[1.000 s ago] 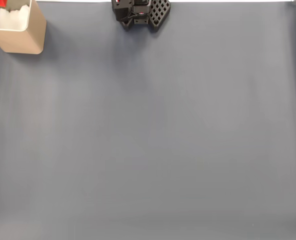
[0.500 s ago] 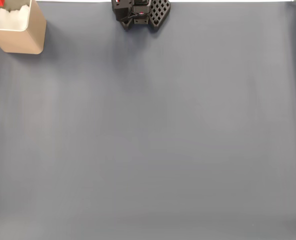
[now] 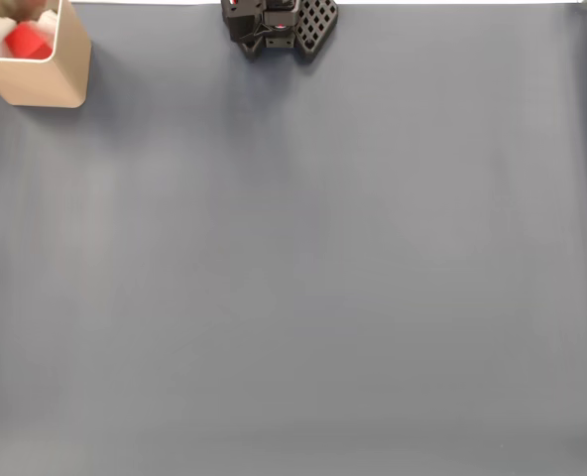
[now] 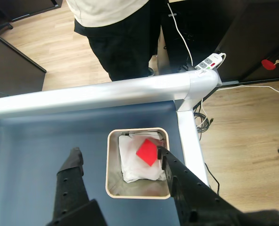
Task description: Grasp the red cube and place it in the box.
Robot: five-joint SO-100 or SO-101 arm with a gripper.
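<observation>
The red cube (image 4: 148, 151) lies inside the tan box (image 4: 136, 195), on the white material, slightly blurred. In the wrist view my gripper (image 4: 119, 157) hangs above the box, open, nothing between its two black fingers (image 4: 76, 162), which straddle the box's width. In the fixed view the box (image 3: 48, 85) stands at the far top-left corner of the blue-grey mat with the red cube (image 3: 28, 42) showing inside it. The arm's black base (image 3: 279, 24) sits at the top edge.
A silver table rail (image 4: 106, 94) runs just beyond the box. A person (image 4: 116, 37) in dark trousers stands behind it. A power strip (image 4: 210, 61) and cables lie on the wooden floor to the right. The blue-grey mat (image 3: 303, 278) spreads wide below the base.
The red cube, earlier a red spot at the top-left edge above the box, now sits lower, inside the box. The gripper has let it go.
</observation>
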